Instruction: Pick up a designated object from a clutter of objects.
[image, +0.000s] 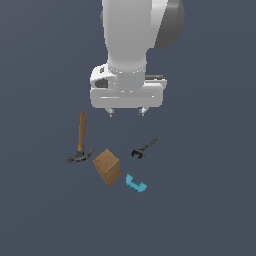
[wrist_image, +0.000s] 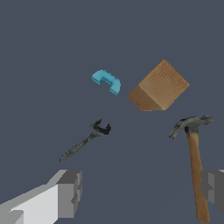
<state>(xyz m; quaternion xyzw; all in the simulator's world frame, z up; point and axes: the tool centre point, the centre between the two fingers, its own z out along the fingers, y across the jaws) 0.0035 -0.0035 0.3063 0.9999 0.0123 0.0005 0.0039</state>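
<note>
The hammer (image: 80, 140) (wrist_image: 194, 162), with a long brown wooden handle and a dark grey claw head, lies flat at the exterior view's left. Close by rest a brown wooden block (image: 107, 167) (wrist_image: 160, 86), a small black wrench (image: 145, 148) (wrist_image: 85, 141) and a cyan curved piece (image: 135, 184) (wrist_image: 106, 81). My gripper (image: 126, 112) (wrist_image: 140, 192) hangs above the floor behind the clutter, open and holding nothing. Its fingers (wrist_image: 70, 193) stand wide apart. In the wrist view the other finger sits just beside the hammer handle's end.
The objects all rest on a plain dark grey floor (image: 200, 210). The arm's white body (image: 135, 40) fills the upper middle of the exterior view.
</note>
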